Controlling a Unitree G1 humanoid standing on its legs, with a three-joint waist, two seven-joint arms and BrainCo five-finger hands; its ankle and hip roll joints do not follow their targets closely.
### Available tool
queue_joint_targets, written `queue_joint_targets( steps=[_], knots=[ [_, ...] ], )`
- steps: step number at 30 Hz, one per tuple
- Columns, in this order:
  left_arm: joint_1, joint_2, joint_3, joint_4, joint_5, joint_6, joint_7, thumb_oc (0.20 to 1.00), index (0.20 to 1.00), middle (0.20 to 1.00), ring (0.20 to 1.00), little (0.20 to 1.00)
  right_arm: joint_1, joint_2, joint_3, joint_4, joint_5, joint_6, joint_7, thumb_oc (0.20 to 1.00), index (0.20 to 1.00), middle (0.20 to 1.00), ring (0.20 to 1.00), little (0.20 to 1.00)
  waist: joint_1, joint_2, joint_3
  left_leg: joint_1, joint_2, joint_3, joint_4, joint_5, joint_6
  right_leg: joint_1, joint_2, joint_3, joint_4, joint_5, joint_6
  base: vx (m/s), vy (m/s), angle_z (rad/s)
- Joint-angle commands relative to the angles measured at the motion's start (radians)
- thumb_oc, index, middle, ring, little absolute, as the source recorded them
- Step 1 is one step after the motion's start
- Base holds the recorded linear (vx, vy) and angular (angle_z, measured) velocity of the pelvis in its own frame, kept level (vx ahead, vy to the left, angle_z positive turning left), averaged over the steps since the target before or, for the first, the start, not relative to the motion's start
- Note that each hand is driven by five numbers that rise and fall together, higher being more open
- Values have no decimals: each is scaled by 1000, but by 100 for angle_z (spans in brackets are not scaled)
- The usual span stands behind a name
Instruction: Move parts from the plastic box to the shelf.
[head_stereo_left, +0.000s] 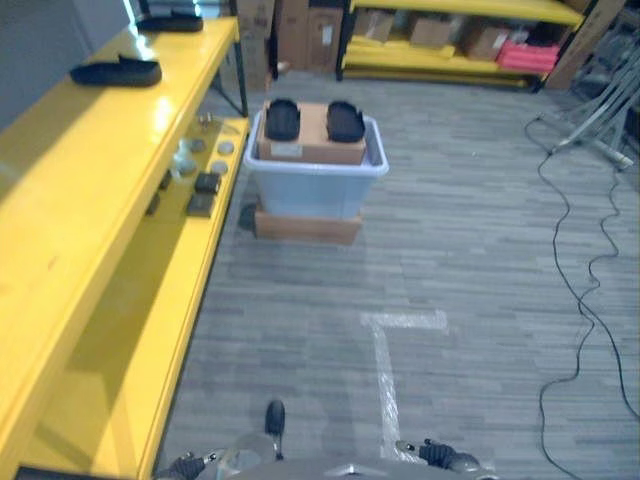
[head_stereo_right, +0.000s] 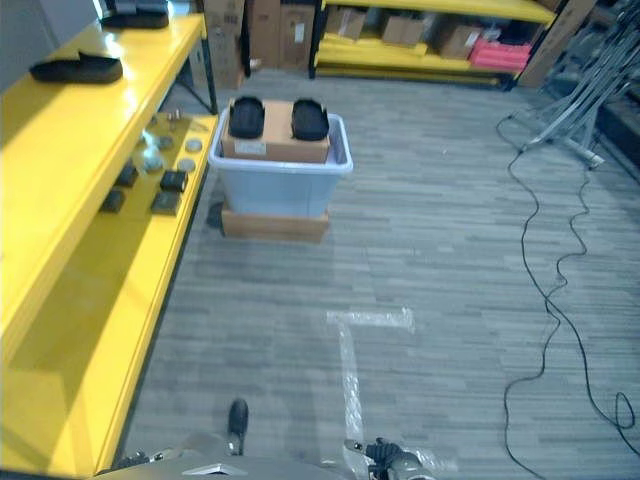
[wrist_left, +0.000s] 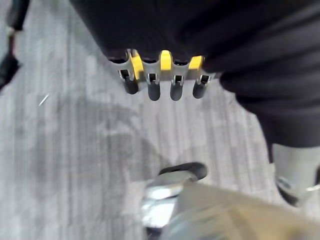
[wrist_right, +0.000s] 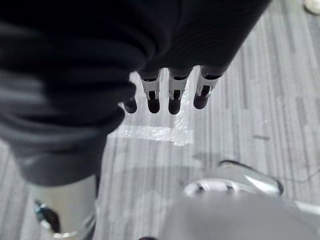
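The left robot hand (wrist_left: 161, 85) hangs over the grey floor (wrist_left: 65, 140) with its fingers (wrist_left: 154, 89) straight and relaxed, holding nothing; the right robot hand (wrist_right: 172, 97) hangs likewise above the floor, its fingers (wrist_right: 153, 100) loosely extended and empty, over a strip of clear tape (wrist_right: 155, 132) stuck to the floor. In the head views that tape (head_stereo_left: 385, 370) runs up from the lower centre of the frame and ends in a short crossbar. Further up, in the upper centre of the frame, stands the translucent plastic box (head_stereo_left: 318, 180), resting on a flat brown cardboard base (head_stereo_left: 306, 227). Inside the box sits a brown carton (head_stereo_left: 312, 135), and on top of it lie two black parts (head_stereo_left: 282, 119) side by side, one (head_stereo_left: 345, 121) to the right of the other. Just left of the box runs the yellow shelf (head_stereo_left: 95, 230), stretching along the left side of the frame. Its upper level carries a black part (head_stereo_left: 118, 71) in the upper left of the frame and another (head_stereo_left: 170, 21) beyond it at the top edge. Its lower level holds several small dark and grey items (head_stereo_left: 204, 183) near the box. Along the top of the frame, a second yellow rack (head_stereo_left: 450, 50) holds cardboard boxes (head_stereo_left: 430, 30) and a red item (head_stereo_left: 530, 55). A metal stand (head_stereo_left: 595, 120) is at the upper right.
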Motion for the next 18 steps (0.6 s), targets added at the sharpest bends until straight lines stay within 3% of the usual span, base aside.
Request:
queue_joint_targets(
  steps=[1, 3, 5, 7, 10, 15, 18],
  knots=[
    [-30, 8, 6, 5, 17, -1, 25, 1000, 1000, 1000, 1000, 1000, -33, -37, 1, -22, -43, -5, -23, 1000, 1000, 1000, 1000, 1000, -4, 24, 34, 73, 49, -3, -1, -129, -51, -11, -29, -76, -118, 244, 10, 282, 151, 12],
    [-46, 15, 1, -14, 12, -10, 42, 1000, 1000, 1000, 1000, 1000, -35, -39, 12, -46, -65, -13, -52, 1000, 1000, 1000, 1000, 1000, -26, 28, 50, 103, 53, 1, -1, -149, -59, -48, 5, -113, -218, 192, -8, 291, 21, 7],
    [-67, 20, -6, -41, 14, -15, 60, 1000, 1000, 1000, 1000, 1000, -44, -36, 13, -57, -58, -14, -69, 1000, 1000, 1000, 1000, 1000, -41, 24, 59, 126, 56, 3, -1, -163, -68, -63, 54, -130, -351, 177, -9, 288, -83, -10],
    [-87, 18, -15, -73, 16, -21, 67, 1000, 1000, 1000, 1000, 1000, -50, -38, 22, -58, -62, -16, -82, 1000, 1000, 1000, 1000, 1000, -59, 13, 56, 153, 48, -7, -1, -192, -74, -98, 106, -129, -508, 192, -2, 255, -83, 1],
    [-101, -1, -22, -94, 8, -25, 62, 1000, 1000, 1000, 1000, 1000, -50, -37, 37, -51, -80, -13, -79, 1000, 1000, 1000, 1000, 1000, -70, 14, 60, 211, 47, -20, -1, -242, -80, -139, 124, -152, -630, 250, 8, 444, -140, 11],
    [-66, -42, -20, -43, 15, -15, 37, 1000, 1000, 1000, 1000, 1000, -37, -36, 44, -34, -86, -10, -76, 1000, 1000, 1000, 1000, 1000, -68, 16, 36, 248, 60, -24, 55, -303, -88, -78, 143, -148, -643, 217, -28, 381, -172, 20],
    [-21, -77, -16, 11, 25, -2, 6, 1000, 1000, 1000, 1000, 1000, -45, -43, 44, -38, -82, -12, -69, 1000, 1000, 1000, 1000, 1000, -58, 18, 37, 187, 58, -21, 300, -264, -134, -13, 175, -127, -653, 169, -67, 344, -210, -7]
  ],
)
